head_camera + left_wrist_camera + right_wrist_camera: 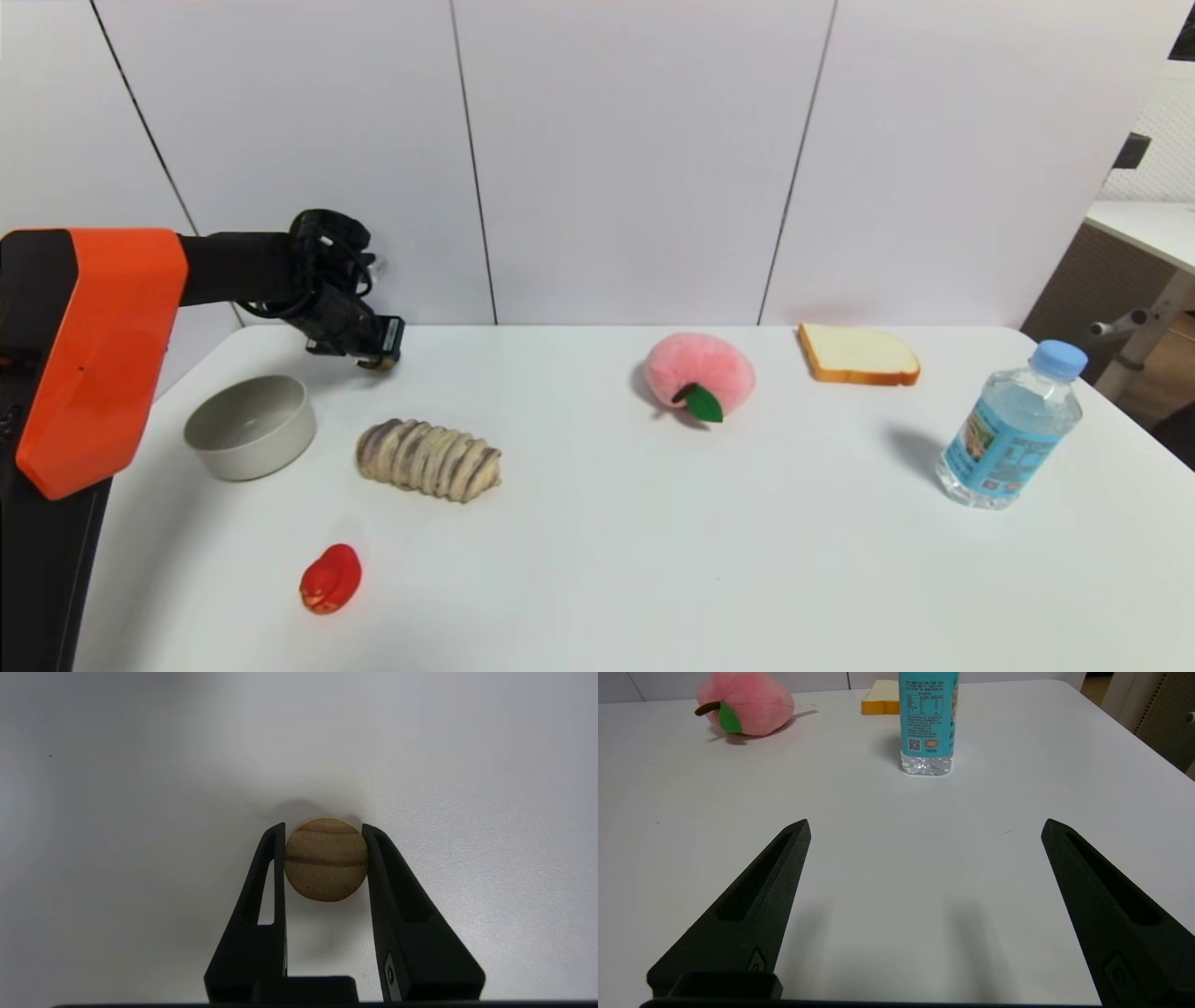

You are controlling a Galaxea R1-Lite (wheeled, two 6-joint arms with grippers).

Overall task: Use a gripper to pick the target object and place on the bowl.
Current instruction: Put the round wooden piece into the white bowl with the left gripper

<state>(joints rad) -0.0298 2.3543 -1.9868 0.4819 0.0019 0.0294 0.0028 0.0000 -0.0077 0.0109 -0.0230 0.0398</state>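
Gripping the target object at the far-left of the tabletop

Left end effector (325, 833) had its fingers pressed against both sides of the tan target object (326, 859), low over the tabletop (709, 551), just beyond the bowl (250, 427). Judgement: lift straight up first, keep pressure steady since the small round piece could roll out, then carry it nearward over the bowl's rim, well away from the striped roll (428, 458), and lower before letting go. Right end effector (924, 828) sat spread wide, idle near the bottle (928, 718).
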